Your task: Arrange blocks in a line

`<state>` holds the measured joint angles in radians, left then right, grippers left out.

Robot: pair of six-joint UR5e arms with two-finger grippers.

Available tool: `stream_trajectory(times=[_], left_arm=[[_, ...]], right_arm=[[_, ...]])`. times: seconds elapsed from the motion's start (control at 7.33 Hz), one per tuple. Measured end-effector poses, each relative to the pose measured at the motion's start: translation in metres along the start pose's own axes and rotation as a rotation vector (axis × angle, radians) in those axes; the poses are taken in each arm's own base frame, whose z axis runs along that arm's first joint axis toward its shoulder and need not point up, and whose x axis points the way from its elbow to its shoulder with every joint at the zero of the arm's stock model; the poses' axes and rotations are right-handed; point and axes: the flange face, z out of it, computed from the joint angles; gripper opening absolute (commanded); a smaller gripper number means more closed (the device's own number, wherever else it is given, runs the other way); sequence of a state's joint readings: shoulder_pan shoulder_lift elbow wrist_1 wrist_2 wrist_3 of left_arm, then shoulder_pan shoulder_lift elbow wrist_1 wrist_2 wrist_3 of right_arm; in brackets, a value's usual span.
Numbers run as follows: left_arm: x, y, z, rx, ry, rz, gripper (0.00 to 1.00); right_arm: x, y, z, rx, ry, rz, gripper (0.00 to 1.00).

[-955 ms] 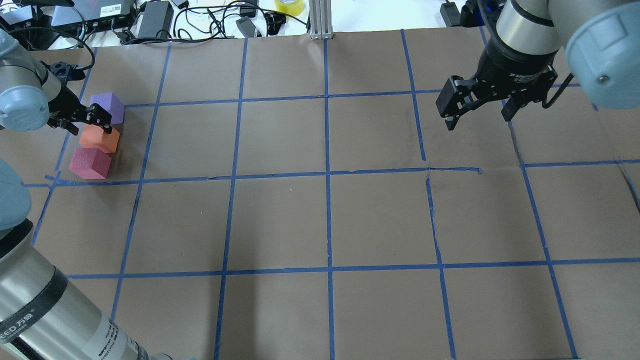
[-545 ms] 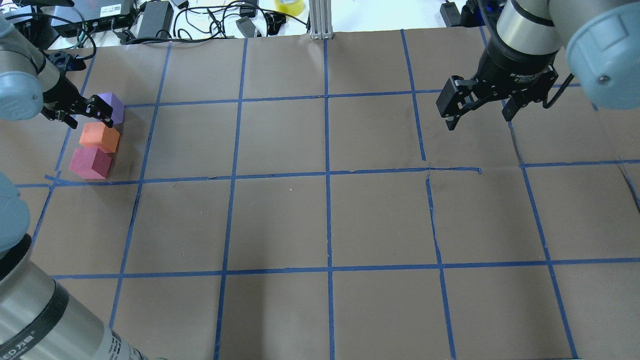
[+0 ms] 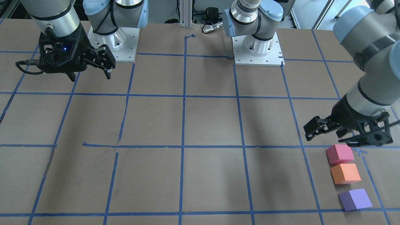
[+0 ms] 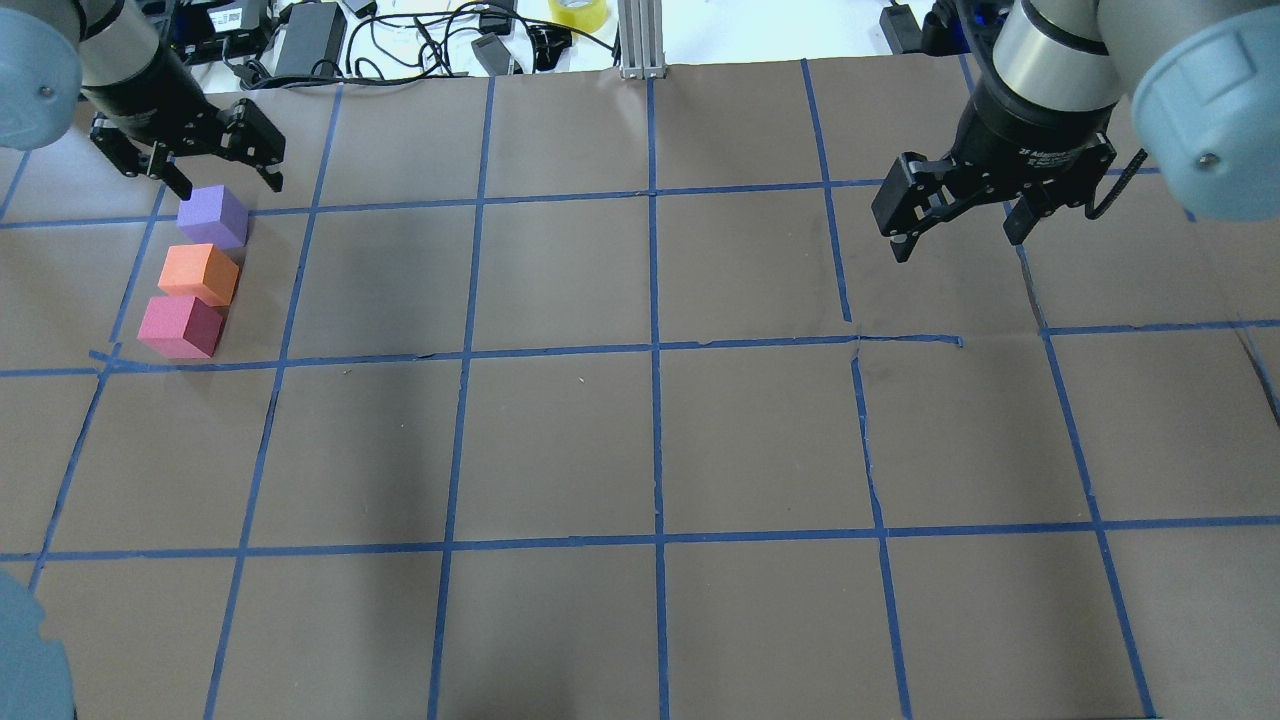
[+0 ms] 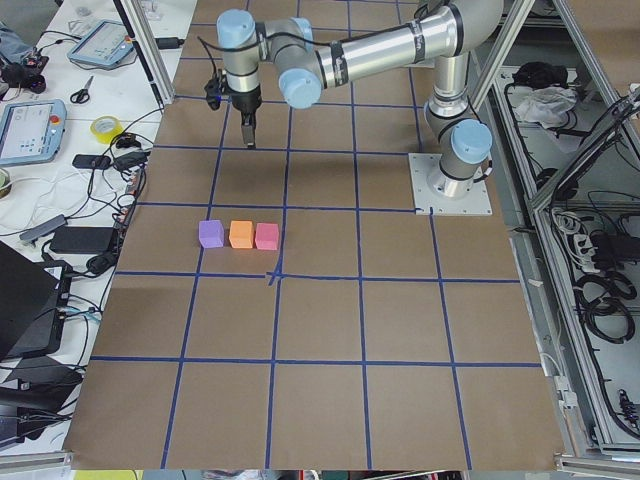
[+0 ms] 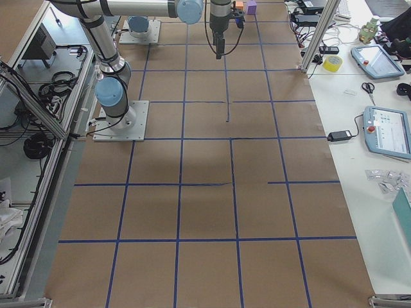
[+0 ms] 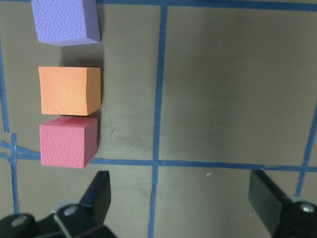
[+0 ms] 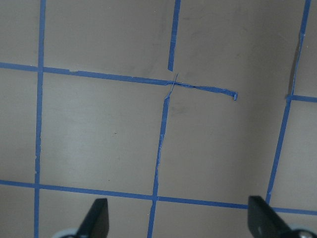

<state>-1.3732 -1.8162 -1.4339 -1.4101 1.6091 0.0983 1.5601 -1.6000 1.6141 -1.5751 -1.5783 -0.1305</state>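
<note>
Three blocks stand in a row at the table's left: purple block point(image 4: 212, 216), orange block point(image 4: 198, 274), pinkish-red block point(image 4: 180, 326). In the left wrist view the pinkish-red point(image 7: 67, 141) and orange point(image 7: 69, 90) blocks touch, and the purple point(image 7: 64, 22) stands a small gap away. My left gripper point(image 4: 230, 186) is open and empty, raised high to the right of the blocks; its jaws point(image 7: 183, 196) are wide apart. My right gripper point(image 4: 958, 240) is open and empty, hovering over bare table at the far right point(image 8: 178, 218).
Blue tape lines point(image 4: 655, 345) mark a grid on the brown table cover. Cables, power adapters and a yellow tape roll point(image 4: 578, 12) lie beyond the far edge. An aluminium post point(image 4: 640, 40) stands at the far middle.
My left gripper has lifted off from beside the orange and purple blocks and moved to the right. The blocks have stayed in place. The right arm has not moved.
</note>
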Motion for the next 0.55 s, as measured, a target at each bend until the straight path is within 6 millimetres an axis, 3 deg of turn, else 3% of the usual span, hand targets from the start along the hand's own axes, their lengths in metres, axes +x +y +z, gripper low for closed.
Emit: stream_trajectory(times=[0.27, 0.55], left_arm=[[0.060, 0.047, -0.062, 0.030, -0.007, -0.011, 1.00], [0.118, 0.093, -0.100, 0.073, -0.016, 0.040, 1.00]], right_arm=[[0.000, 0.000, 0.001, -0.004, 0.000, -0.002, 1.00], [0.000, 0.000, 0.002, -0.007, 0.001, -0.005, 1.00]])
